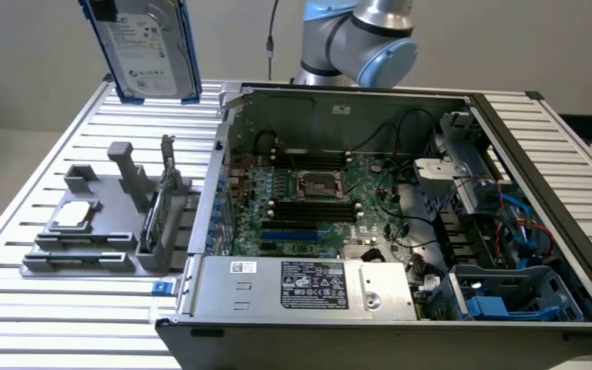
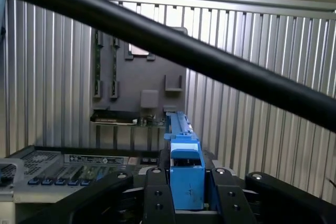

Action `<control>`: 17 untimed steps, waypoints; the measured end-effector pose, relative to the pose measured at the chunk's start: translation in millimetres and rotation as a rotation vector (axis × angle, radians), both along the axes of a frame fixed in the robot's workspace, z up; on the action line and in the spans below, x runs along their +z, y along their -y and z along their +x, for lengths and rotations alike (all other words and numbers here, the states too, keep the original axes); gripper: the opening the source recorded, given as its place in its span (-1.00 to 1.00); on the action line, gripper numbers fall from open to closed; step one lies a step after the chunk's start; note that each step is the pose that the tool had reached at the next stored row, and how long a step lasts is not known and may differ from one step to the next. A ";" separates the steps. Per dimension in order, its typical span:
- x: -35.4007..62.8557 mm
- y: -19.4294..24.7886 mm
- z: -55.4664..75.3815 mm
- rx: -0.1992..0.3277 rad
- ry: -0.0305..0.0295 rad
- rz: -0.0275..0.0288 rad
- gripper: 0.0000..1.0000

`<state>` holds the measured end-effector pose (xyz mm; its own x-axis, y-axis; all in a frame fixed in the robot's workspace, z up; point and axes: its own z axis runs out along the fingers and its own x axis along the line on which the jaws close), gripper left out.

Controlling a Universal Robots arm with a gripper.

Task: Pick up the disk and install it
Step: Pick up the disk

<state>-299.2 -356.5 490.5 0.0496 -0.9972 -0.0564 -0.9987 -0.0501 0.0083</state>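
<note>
The disk [image 1: 150, 54], a silver-grey drive with a white label and blue side rails, hangs upright in the air above the table's far corner on the exterior view's left. In the wrist view I see the disk [image 2: 186, 174] edge-on as a blue rail. My gripper [image 2: 187, 188] is shut on it, with a black finger [image 2: 157, 195] pressed against each side. The open computer case [image 1: 224, 177] lies on the table, to the exterior view's right of the disk and lower down.
A grey fixture [image 1: 90, 235] on the slatted table [image 1: 39, 308] carries a small silver processor [image 1: 75, 216] and an upright card. The case holds a motherboard, a power supply [image 1: 307, 285] and a blue-railed bay [image 1: 512, 297]. The arm's elbow [image 1: 363, 38] rises behind. A black cable [image 2: 184, 51] crosses the wrist view.
</note>
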 end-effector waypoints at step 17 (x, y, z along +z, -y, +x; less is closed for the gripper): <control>0.7 28.1 77.1 0.000 0.0000 0.0000 -0.35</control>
<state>-222.1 -384.6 491.2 0.0496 -0.9972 -0.0564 -0.9987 -0.0501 0.0082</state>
